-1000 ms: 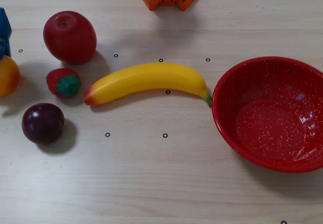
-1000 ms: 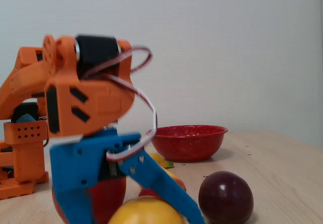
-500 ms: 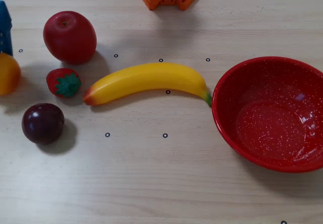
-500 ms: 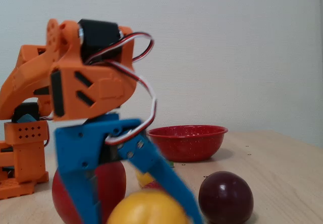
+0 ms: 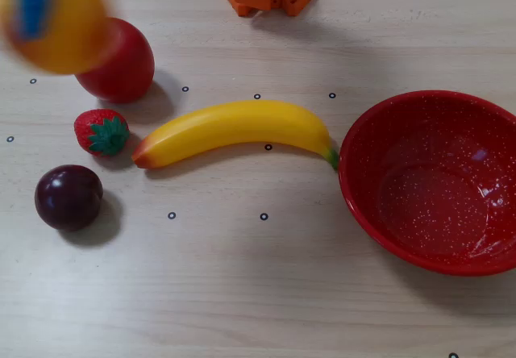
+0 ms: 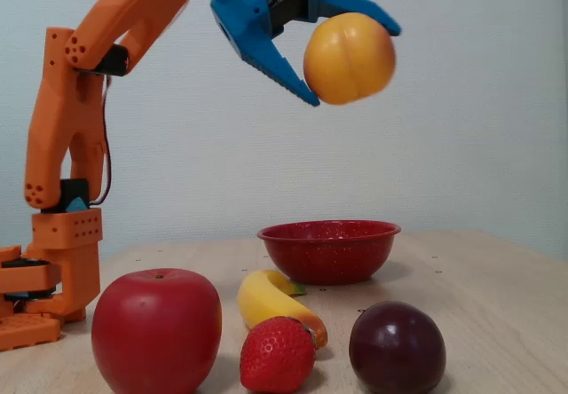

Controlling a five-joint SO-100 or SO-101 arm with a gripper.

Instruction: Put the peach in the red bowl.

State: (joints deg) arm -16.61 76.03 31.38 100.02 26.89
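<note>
The peach [image 6: 349,58] hangs high in the air, clamped between the blue fingers [image 6: 271,64] of the gripper [image 6: 353,67], well above everything on the bench [image 6: 479,287]. In the overhead view it shows only as a blurred yellow-orange blob [image 5: 55,21] at the top left corner, overlapping the red apple [image 5: 121,66] below it, so the arm is probably in fast motion.

The main risk is the grip. The peach is smooth and round, and in the fixed view one finger lies over its top while the other runs down its near side, with most of the fruit bulging out beyond them. A quick swing or a sudden stop could let it slide out and drop among the apple, strawberry [image 5: 101,131], plum [image 5: 68,196] and banana [image 5: 234,131], scattering them.

The red bowl [image 5: 379,229] sits at the far right of the overhead view, well apart from the peach, with the banana's stem tip just beside its rim. Releasing from this height could make the peach bounce off the glossy inside or strike the rim and roll away; a lower release over the centre seems safer.
</note>
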